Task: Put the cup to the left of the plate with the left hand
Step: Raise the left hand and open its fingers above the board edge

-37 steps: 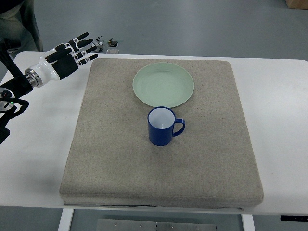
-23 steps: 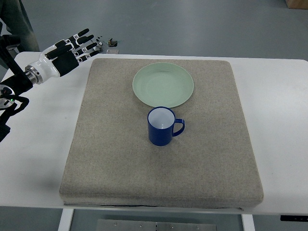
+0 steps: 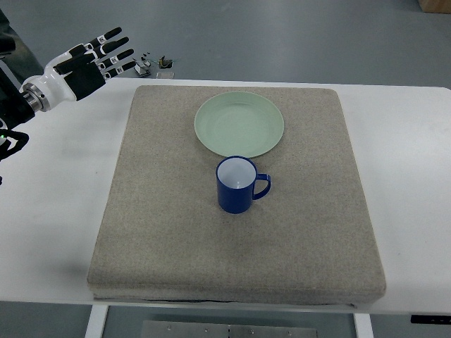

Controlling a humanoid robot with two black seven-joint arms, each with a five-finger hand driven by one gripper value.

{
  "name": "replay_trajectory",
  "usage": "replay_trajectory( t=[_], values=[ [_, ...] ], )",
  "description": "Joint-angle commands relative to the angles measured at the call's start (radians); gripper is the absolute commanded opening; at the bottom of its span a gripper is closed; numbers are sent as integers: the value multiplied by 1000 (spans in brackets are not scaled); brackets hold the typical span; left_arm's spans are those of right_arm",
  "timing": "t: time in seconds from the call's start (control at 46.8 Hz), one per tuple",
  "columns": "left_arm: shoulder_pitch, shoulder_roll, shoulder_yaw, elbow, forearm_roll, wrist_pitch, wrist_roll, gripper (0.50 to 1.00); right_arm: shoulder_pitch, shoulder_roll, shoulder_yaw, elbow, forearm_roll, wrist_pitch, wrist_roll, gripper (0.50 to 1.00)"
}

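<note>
White table (image 3: pixel 63 183) carries a grey mat (image 3: pixel 162 211); on it the blue cup (image 3: pixel 235 184) stands upright just below the green plate (image 3: pixel 239 124). Fingers spread and empty, the left robot hand (image 3: pixel 88 62) hovers well apart, up-left of the cup.

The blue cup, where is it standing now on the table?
In the top view the blue cup stands upright near the middle of the grey mat, just in front of the green plate, with its handle pointing to the picture's right.
</note>
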Motion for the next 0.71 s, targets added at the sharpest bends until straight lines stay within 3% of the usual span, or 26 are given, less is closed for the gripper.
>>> replay_trajectory(
  t=[0.0,0.171,0.363,0.534,0.684],
  values=[
    [-2,39,22,-60,44,0,-40,999,0,0,0,0,0,0,0,934],
    [18,92,22,-181,193,0,-129,999,0,0,0,0,0,0,0,934],
    [137,121,21,-354,312,0,-201,996,0,0,0,0,0,0,0,934],
    [280,149,10,-503,513,0,-385,999,0,0,0,0,0,0,0,934],
    [355,141,7,-530,573,0,-436,999,0,0,0,0,2,0,0,934]
  ],
)
